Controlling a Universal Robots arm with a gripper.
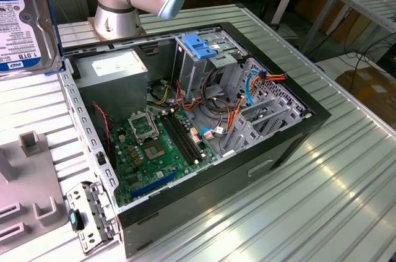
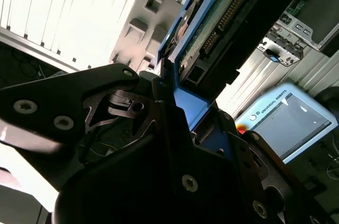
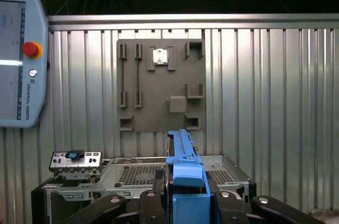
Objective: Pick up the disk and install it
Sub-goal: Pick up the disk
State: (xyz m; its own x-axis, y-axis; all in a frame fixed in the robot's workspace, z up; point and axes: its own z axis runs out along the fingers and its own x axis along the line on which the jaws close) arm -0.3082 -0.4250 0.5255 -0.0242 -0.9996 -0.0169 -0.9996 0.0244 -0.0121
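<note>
One hold on the disk (image 3: 180,150): gripper (image 3: 185,189) narrowed onto its blue-railed sides, seen in both wrist views. Hangs upright above the ribbed table (image 1: 334,175), at ten o'clock from the open computer case (image 1: 185,119) in the exterior view.

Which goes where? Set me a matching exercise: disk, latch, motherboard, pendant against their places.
1 disk
2 latch
3 motherboard
4 pendant

A atop the drive cage
B on the table, outside the case
C clamped in the gripper
D on the case floor

Pairs: 1-C, 2-A, 3-D, 4-B.
</note>
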